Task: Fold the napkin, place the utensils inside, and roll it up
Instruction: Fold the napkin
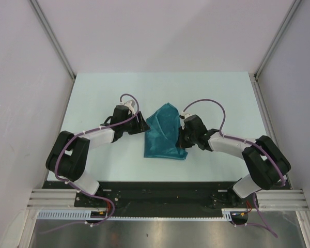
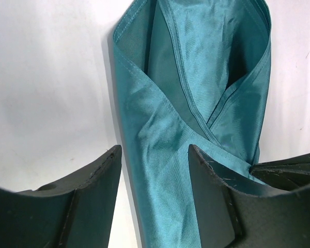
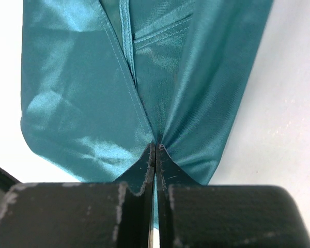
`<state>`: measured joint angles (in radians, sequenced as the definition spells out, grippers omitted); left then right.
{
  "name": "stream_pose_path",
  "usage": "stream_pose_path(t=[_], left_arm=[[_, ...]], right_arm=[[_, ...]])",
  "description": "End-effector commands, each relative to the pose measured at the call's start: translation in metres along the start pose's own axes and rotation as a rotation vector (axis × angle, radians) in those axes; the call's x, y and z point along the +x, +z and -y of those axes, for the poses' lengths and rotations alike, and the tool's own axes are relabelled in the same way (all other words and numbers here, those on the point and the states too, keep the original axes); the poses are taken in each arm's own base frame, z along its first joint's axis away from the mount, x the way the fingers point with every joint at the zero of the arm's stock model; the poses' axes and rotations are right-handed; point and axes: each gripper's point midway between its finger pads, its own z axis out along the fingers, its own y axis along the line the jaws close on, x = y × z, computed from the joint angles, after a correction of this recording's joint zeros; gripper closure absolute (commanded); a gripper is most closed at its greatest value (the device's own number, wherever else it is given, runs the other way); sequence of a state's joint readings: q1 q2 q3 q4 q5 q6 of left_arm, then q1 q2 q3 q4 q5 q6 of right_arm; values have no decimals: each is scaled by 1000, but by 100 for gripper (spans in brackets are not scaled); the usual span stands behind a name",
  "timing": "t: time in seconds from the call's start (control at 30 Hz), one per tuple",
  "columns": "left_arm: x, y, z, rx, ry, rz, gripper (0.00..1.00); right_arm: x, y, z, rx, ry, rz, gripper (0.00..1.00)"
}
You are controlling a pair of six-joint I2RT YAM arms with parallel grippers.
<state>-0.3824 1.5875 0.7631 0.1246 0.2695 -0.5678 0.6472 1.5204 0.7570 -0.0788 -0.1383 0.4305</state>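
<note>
Napkin [image 1: 164,133], a teal, slightly shiny soft cloth, lies loosely folded over itself in the middle of the pale, flat surface [image 1: 93,98]. Seen from above, the black two-fingered left claw [image 1: 142,125] is at its left edge and the black two-fingered right claw [image 1: 181,135] at its right edge; the arms flank it so each side can be worked. From the left wrist, the left claw's fingers stand moderately apart and hold nothing. One finger sits over bare surface and the other over the cloth, straddling the hemmed edge, probably lined up to take it. From the right wrist, the right claw is pinched tight on the napkin, fabric gathering into creases at its tips, likely anchoring or lifting that side for the fold. No spoon shows in any view, so folding appears unfinished.
</note>
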Motion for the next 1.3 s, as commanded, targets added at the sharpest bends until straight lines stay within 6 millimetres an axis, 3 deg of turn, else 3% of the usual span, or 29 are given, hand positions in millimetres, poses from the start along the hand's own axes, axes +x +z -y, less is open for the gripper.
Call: stream_pose_path(t=[0.0, 0.13, 0.33, 0.4, 0.43, 0.5, 0.53, 0.6, 0.63, 0.7, 1.0, 1.27], left_arm=[[-9, -7, 14, 40, 19, 35, 41], [-2, -9, 11, 38, 8, 23, 41], [26, -18, 1, 36, -27, -13, 41], [30, -22, 2, 44, -40, -14, 39], [38, -24, 1, 48, -46, -25, 39], [43, -28, 3, 64, -59, -27, 38], [51, -30, 1, 60, -65, -39, 38], [54, -35, 3, 72, -72, -35, 38], [60, -37, -1, 66, -78, -43, 38], [64, -41, 0, 73, -86, -45, 38], [80, -52, 9, 136, -108, -63, 38], [90, -50, 11, 163, -146, -90, 38]], right_arm=[[-24, 5, -11, -22, -41, 56, 100], [-26, 10, -13, -28, -48, 51, 100], [-31, 13, -17, -40, -53, 57, 100], [-37, 10, -21, -48, -52, 68, 91], [-38, 8, -23, -55, -51, 68, 78], [-45, -2, -31, -74, -49, 85, 63], [-49, -7, -35, -83, -47, 97, 50], [-50, -16, -37, -85, -36, 102, 42], [-54, -25, -39, -86, -35, 120, 33], [-48, -32, -34, -60, -14, 102, 27], [12, -42, 3, 11, 174, -27, 26], [29, -38, 9, -53, 278, -52, 29]])
